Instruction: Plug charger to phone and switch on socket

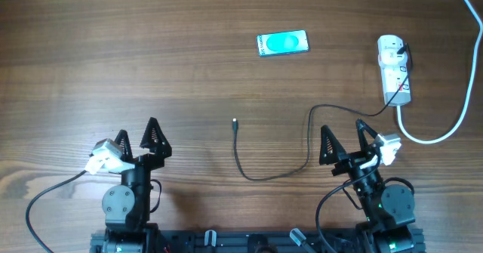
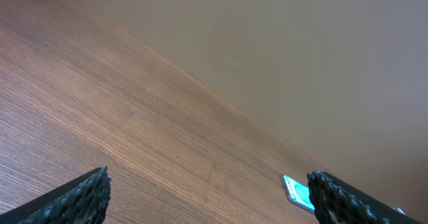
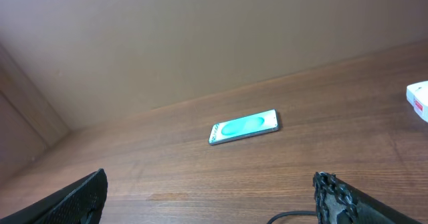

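Phone (image 1: pixel 283 43): one, the same handset showing in all three views. Charger (image 1: pixel 309 140): one, with a single connector at its free end; socket (image 1: pixel 394 70): one, carrying one black plug (image 1: pixel 405 53) and one white cord (image 1: pixel 462 118). Arms: two, so one left gripper (image 1: pixel 137 128) and one right gripper (image 1: pixel 343 126), two fingers each, four fingers in all, on one table (image 1: pixel 151 57).

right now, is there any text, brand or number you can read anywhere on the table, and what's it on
Nothing reads clearly.
Small flat phone with a turquoise screen: print on its white end band, too small and blurred to read.
White elongated power strip with a black plug: a small red mark, no legible letters.
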